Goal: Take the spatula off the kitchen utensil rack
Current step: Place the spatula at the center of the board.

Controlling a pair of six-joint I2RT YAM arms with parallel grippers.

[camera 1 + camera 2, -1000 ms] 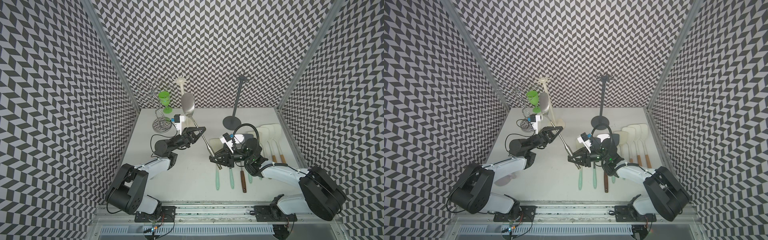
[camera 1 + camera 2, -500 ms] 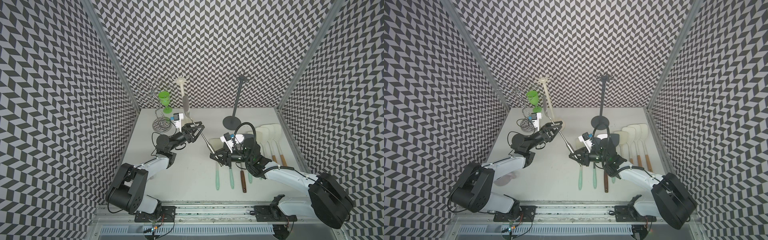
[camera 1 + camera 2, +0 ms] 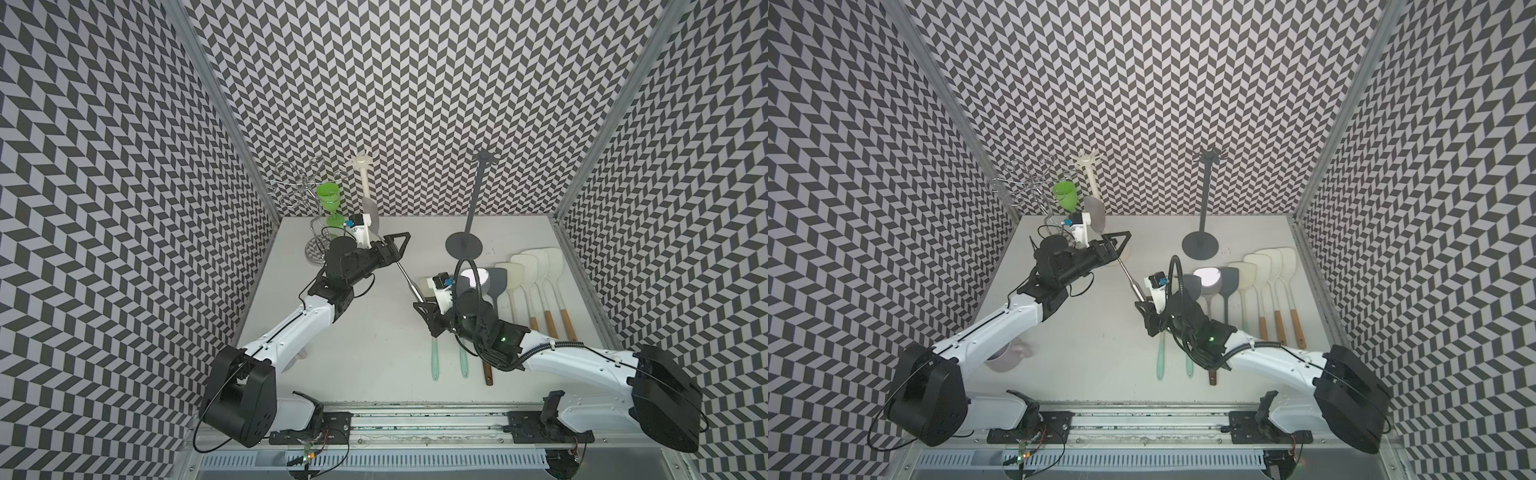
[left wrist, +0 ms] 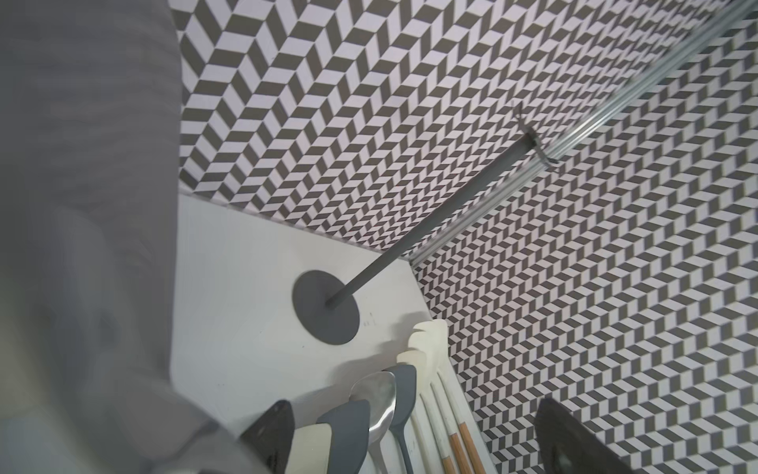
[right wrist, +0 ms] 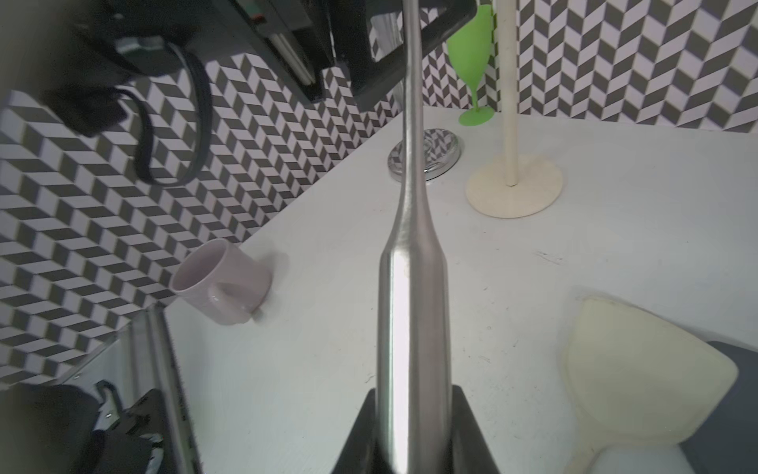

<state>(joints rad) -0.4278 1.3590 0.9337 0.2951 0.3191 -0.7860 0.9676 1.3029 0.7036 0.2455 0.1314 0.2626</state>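
Note:
The spatula (image 3: 409, 282) is metal with a grey blade (image 3: 1094, 214). It slants from my right gripper up toward the cream kitchen utensil rack (image 3: 365, 178). My right gripper (image 3: 424, 309) is shut on the thick end of the spatula's handle (image 5: 412, 307), with a black finger (image 5: 365, 427) on each side. My left gripper (image 3: 397, 249) stands open around the thin shaft and does not clamp it. In the left wrist view the blade (image 4: 82, 205) is a grey blur beside that gripper's fingers (image 4: 275, 427). The blade lies in front of the rack's pole (image 5: 508, 102); contact cannot be told.
A dark grey rack (image 3: 473, 199) stands at the back right. Several spatulas and spoons (image 3: 536, 274) lie in a row on the right of the table. A green goblet (image 3: 328, 199) and a wire glass stand (image 3: 299, 183) are back left. A mug (image 3: 1005, 359) lies under my left arm.
My left gripper has opened off the spatula's shaft and drawn back a little toward the wall. The blade now sits lower by the cream rack. My right gripper keeps its hold.

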